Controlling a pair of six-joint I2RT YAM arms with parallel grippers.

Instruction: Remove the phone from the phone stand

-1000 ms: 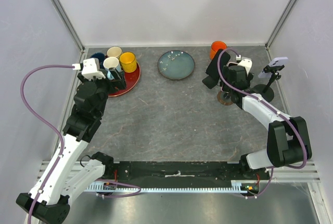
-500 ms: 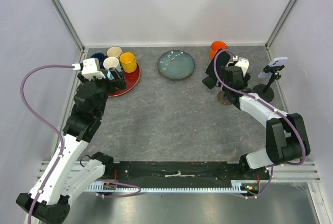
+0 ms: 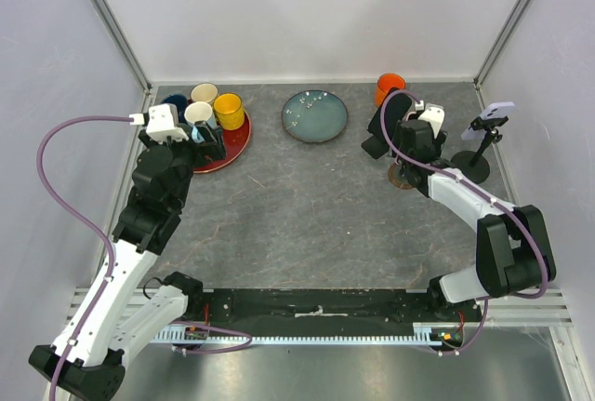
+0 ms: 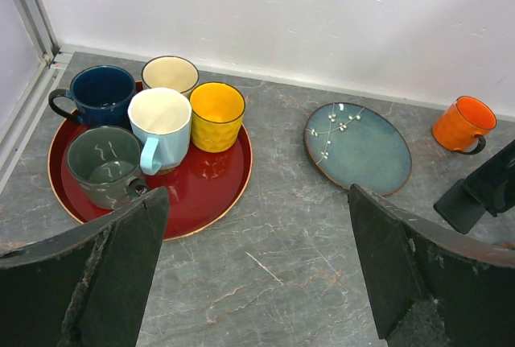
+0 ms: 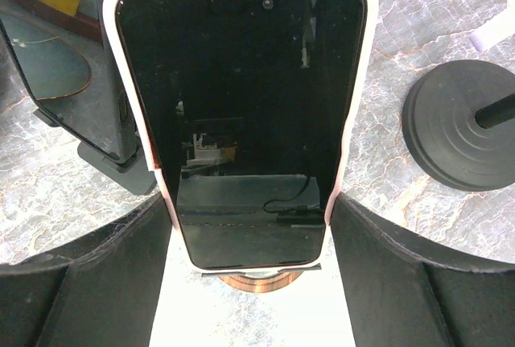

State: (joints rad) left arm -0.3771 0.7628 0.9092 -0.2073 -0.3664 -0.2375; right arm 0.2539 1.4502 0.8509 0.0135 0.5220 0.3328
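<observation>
A phone (image 5: 241,105) with a black screen and a white case leans upright on the phone stand, whose copper round base (image 5: 259,281) shows just under its lower edge. In the right wrist view my right gripper (image 5: 249,210) straddles the phone's lower part, and both dark fingers (image 5: 129,258) press against the case's side edges. From above, the right gripper (image 3: 410,147) covers the phone, and only the stand's brown base (image 3: 403,179) shows. My left gripper (image 4: 257,226) hangs open over bare table near the red tray, holding nothing.
A red tray (image 4: 211,186) carries several mugs at the back left. A blue-green plate (image 3: 314,115) and an orange mug (image 3: 390,87) lie at the back. A black block (image 3: 376,131) stands left of the phone. A black pole stand (image 5: 459,134) with a lilac top (image 3: 499,108) is to the right.
The right gripper's fingers have closed inward onto the phone's sides, and the arm has shifted slightly left. The left arm has not moved.
</observation>
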